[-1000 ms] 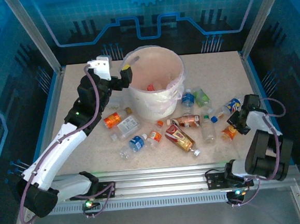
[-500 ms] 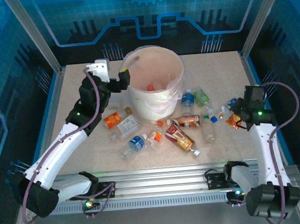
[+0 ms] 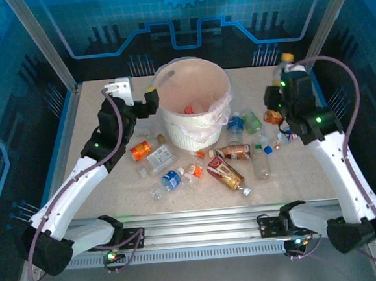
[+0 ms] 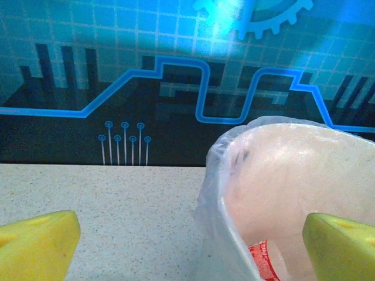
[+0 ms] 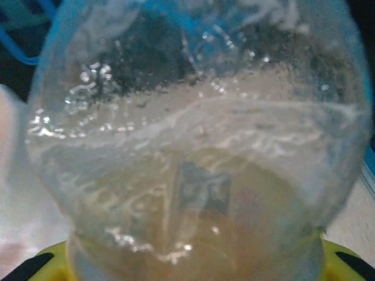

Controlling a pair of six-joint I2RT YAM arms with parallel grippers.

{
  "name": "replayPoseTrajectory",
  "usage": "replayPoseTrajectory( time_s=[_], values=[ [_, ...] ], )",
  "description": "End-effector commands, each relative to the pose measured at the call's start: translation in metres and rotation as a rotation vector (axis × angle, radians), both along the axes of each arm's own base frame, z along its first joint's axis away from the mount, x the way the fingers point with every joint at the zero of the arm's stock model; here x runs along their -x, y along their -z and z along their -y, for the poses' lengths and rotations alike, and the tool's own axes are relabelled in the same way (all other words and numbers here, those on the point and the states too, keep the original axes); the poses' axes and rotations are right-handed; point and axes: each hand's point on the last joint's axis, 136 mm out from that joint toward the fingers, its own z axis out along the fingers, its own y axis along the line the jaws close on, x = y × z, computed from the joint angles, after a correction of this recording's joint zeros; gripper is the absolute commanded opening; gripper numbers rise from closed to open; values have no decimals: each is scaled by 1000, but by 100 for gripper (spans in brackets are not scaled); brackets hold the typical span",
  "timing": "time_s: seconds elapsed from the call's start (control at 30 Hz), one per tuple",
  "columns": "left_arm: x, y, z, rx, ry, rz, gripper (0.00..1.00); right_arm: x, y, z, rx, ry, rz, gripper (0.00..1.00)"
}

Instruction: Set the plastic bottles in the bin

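Note:
The bin [image 3: 203, 129] is a white bucket with a pinkish liner at the table's back centre, and a red-labelled bottle [image 3: 189, 108] lies inside it. My right gripper [image 3: 272, 106] is raised to the right of the bin, shut on a clear bottle with an orange label [image 3: 273, 116]. In the right wrist view that bottle [image 5: 193, 146] sits between the yellow fingers [image 5: 50, 263]. My left gripper [image 3: 152, 99] hangs open at the bin's left rim [image 4: 234, 175], nothing between its fingertips [image 4: 35, 243]. Several plastic bottles [image 3: 225, 172] lie on the table in front of the bin.
Loose bottles spread from an orange-labelled one [image 3: 140, 150] at the left, past a blue-labelled one [image 3: 171, 179], to a clear one [image 3: 261, 162] and a blue-labelled one [image 3: 290, 133] at the right. Metal frame posts and blue walls enclose the table [image 3: 114, 192].
My right arm has lifted the orange-labelled bottle off the table's right side and carried it back and left towards the bin. The left gripper has drawn slightly left from the rim.

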Motion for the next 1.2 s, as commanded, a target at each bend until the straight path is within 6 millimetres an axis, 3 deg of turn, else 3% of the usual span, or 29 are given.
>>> replayPoseTrajectory(
  time_s=[0.0, 0.13, 0.23, 0.37, 0.5, 0.83, 1.17],
  values=[
    [7, 4, -15, 18, -56, -8, 99, -24, -53, -40, 73, -129, 136, 31],
    [11, 9, -20, 24, -72, -24, 99, -51, -85, -102, 104, -293, 208, 32],
    [14, 13, -24, 24, -86, -31, 99, -71, -92, -147, 110, -412, 223, 32],
    [16, 15, -28, 20, -99, -40, 99, -94, -84, -194, 117, -524, 195, 32],
    [17, 16, -31, 20, -109, -45, 99, -111, -58, -227, 110, -607, 118, 32],
    [17, 17, -39, 10, -143, -46, 99, -113, 17, -262, 68, -746, -103, 32],
    [19, 16, -45, 3, -163, -60, 99, -110, 78, -257, 128, -773, -284, 33]
  ],
)
